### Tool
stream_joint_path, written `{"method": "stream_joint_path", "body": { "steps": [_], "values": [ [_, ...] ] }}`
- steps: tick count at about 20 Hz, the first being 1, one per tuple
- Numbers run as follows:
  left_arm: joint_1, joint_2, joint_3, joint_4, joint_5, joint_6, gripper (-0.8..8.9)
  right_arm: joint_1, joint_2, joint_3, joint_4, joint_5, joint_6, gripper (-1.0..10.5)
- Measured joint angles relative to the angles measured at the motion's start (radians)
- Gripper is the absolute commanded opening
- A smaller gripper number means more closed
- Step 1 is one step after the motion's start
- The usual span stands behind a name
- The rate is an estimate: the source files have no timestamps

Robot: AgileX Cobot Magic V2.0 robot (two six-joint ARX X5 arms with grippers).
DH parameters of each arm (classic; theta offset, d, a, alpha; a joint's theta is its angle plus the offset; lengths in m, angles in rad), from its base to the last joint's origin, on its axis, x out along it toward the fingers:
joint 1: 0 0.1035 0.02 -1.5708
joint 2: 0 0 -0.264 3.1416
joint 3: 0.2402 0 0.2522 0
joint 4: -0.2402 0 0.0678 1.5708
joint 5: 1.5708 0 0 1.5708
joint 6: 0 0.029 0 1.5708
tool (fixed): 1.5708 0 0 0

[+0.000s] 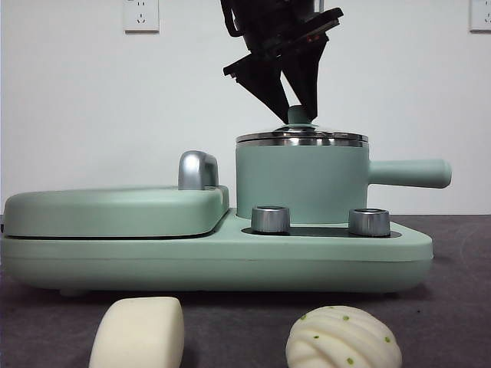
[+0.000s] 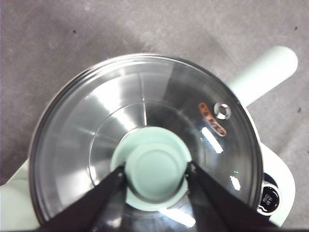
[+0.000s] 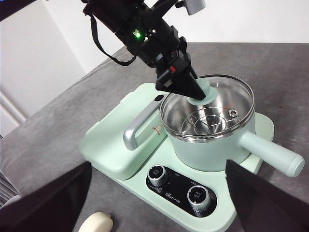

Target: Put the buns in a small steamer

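The small steamer (image 1: 299,182) is a mint-green pot with a long side handle, standing on the cooker base. Its glass lid (image 2: 91,125) sits on the steel rim. My left gripper (image 1: 296,106) comes down from above and is shut on the lid's green knob (image 2: 155,170), one jaw on each side. From the right wrist, that same gripper (image 3: 193,89) shows at the knob over the steamer (image 3: 207,150). The two buns lie on the table in front: a smooth cream block (image 1: 140,333) and a ridged dome with green specks (image 1: 343,339). My right gripper (image 3: 158,164) hangs open, high above the cooker's front.
Left of the steamer, a flat mint-green griddle lid (image 1: 115,211) with a chrome handle (image 1: 198,170) covers the base. Two steel dials (image 1: 270,218) (image 1: 369,221) stand in front of the pot. The steamer's handle (image 1: 410,172) sticks out to the right.
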Motion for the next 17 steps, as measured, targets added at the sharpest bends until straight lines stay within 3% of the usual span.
{"method": "stream_joint_path", "body": {
  "steps": [2, 17],
  "values": [
    [0.001, 0.0, 0.0, 0.0, 0.0, 0.003, 1.13, 0.0, 0.0, 0.0, 0.0, 0.0, 0.0, 4.4],
    [0.023, -0.015, 0.077, -0.104, -0.001, 0.006, 1.14, 0.0, 0.0, 0.0, 0.0, -0.001, 0.004, 4.4]
  ]
}}
